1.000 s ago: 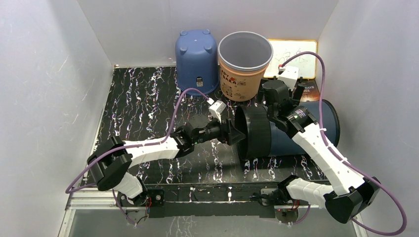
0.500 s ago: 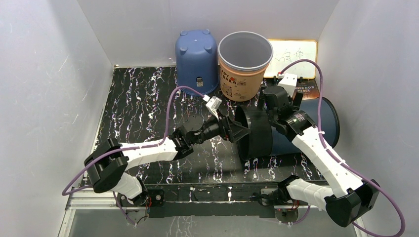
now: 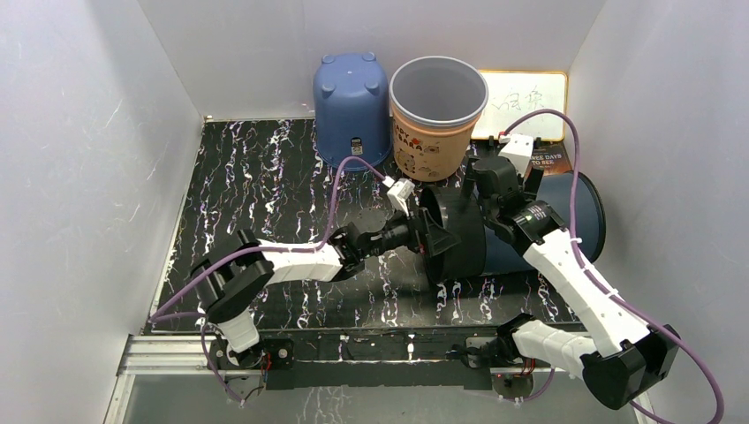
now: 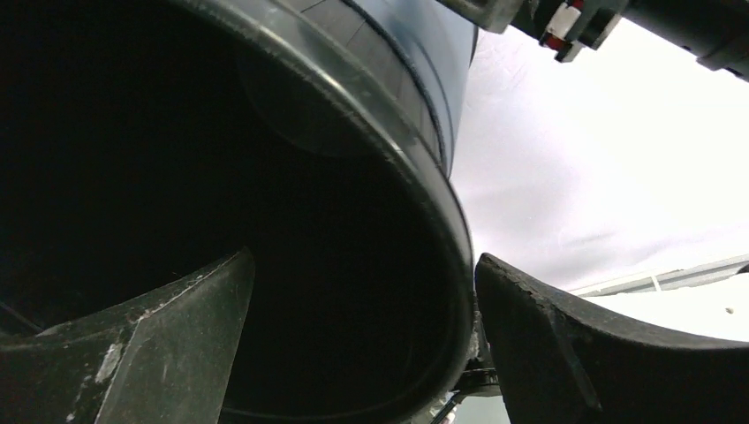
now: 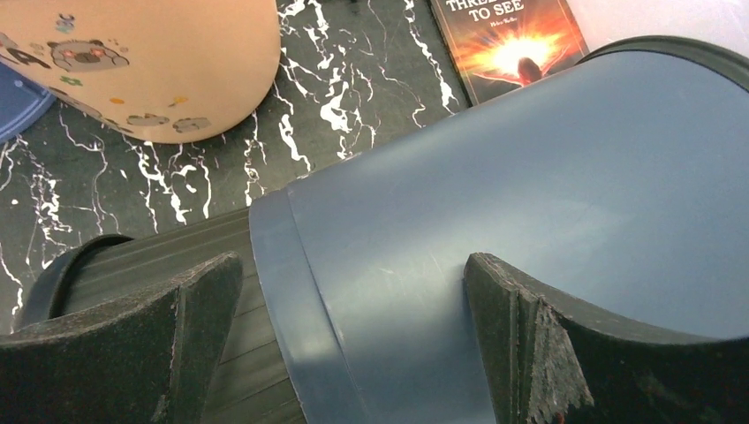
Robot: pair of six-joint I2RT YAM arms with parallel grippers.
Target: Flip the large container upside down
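Observation:
The large dark blue container [image 3: 578, 208] lies on its side at the right of the table, its mouth facing left, with a separate black bin nested in it and sticking out. My left gripper [image 3: 439, 237] is open and straddles the black bin's rim, one finger inside the mouth and one outside; in the left wrist view [image 4: 362, 344] the rim [image 4: 442, 221] runs between the fingers with a small gap. My right gripper [image 3: 495, 190] is open over the container's upper wall. In the right wrist view [image 5: 353, 309] its fingers span the edge where the blue wall [image 5: 530, 177] meets the black bin [image 5: 159, 256].
A blue bucket [image 3: 351, 106] stands upside down at the back. A tan bucket [image 3: 437, 115] stands upright beside it, close to the right gripper [image 5: 150, 62]. A whiteboard [image 3: 530, 93] and a book [image 3: 552, 163] lie behind the container. White walls enclose the table.
My left arm has reached further right, bringing its open gripper from in front of the mouth onto the rim. The right gripper has shifted slightly on the container's wall.

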